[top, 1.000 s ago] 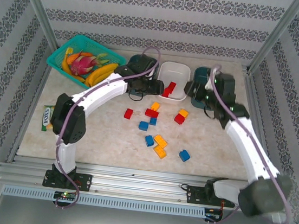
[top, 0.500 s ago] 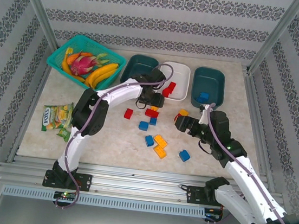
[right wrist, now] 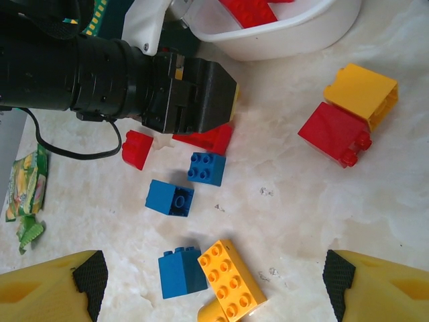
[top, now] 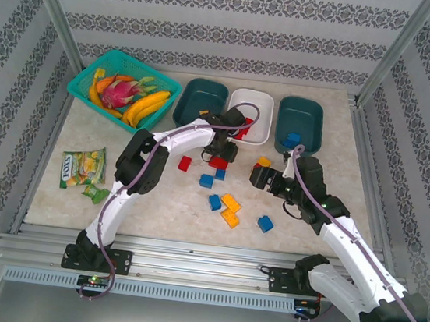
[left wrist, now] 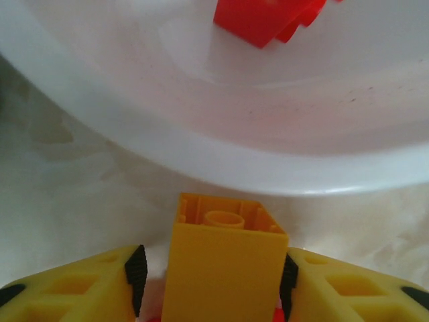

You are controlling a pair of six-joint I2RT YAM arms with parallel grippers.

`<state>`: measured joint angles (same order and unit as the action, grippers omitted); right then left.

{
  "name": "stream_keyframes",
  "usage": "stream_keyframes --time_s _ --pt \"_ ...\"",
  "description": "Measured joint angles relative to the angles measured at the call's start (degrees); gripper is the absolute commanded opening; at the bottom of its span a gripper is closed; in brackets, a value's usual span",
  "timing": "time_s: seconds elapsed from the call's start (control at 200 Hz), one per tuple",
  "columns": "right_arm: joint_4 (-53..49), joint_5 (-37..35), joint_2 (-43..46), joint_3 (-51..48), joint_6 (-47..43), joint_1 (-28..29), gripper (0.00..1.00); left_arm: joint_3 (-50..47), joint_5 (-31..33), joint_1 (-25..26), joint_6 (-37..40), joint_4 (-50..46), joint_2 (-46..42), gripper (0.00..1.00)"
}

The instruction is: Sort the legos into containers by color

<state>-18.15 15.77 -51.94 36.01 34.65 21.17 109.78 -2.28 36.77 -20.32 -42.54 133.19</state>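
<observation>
Yellow-orange plastic brick sat upright between narrow-set pads of left pincer, just beside rim of white shallow plastic tub; firm grip we couldn't tell. We judged: close squarely, lift straight up. Right pincer gaped wide.

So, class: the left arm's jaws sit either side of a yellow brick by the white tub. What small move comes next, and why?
Probably close the left jaws fully on the yellow brick and lift it. It stands between them with a slight gap on one side, and the white tub just ahead holds red bricks, so yellow does not belong there.
</observation>
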Motion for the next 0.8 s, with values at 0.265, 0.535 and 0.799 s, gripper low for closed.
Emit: stream_keyframes --time_s 0.265,0.535,0.799 --pt "0.4 0.4 -1.4 0.5 0.6 0.0 0.85 0.9 0.5 0.0 0.8 -0.3 0.6 0.28" --pt "0.9 1.3 -2.7 3.7 0.4 0.0 0.84 -0.2 2.9 -0.4 -0.1 -1.4 -2.5 0.25" --pt "2.9 1.0 -8.6 10.9 -2.1 3.1 0.84 3.2 2.8 -8.4 -2.7 -4.7 -13.5 0.24"
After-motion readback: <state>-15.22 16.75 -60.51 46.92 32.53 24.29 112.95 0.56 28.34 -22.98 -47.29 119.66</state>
